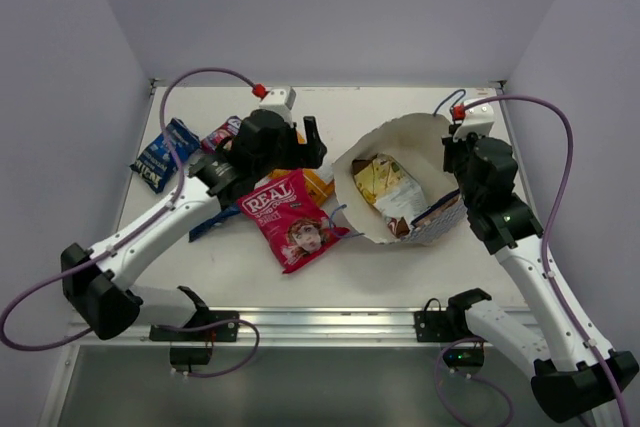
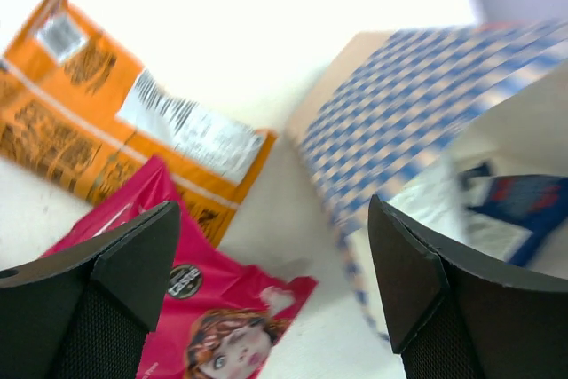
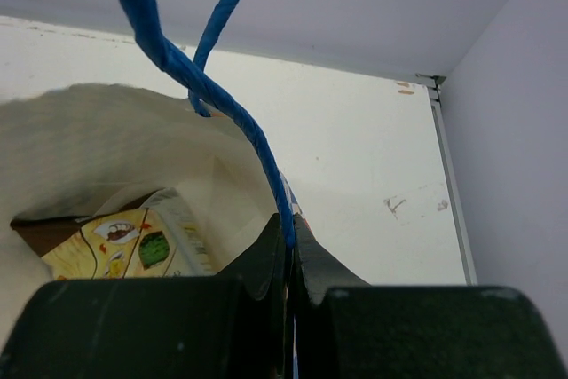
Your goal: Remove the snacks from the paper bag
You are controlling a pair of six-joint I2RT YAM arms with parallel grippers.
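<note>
Currently: right tool (image 3: 290,241) clamped on bag (image 1: 405,132) handle. Beside bag, left tool (image 2: 273,219) apart, empty, above red packet (image 1: 292,215).

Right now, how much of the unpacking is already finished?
Done: the red-pink packet, orange packet and a dark blue packet lie on the table. In hand: the right claw pinches the cord handle; the left claw is open. Left: a yellow-white packet inside the paper bag.
</note>
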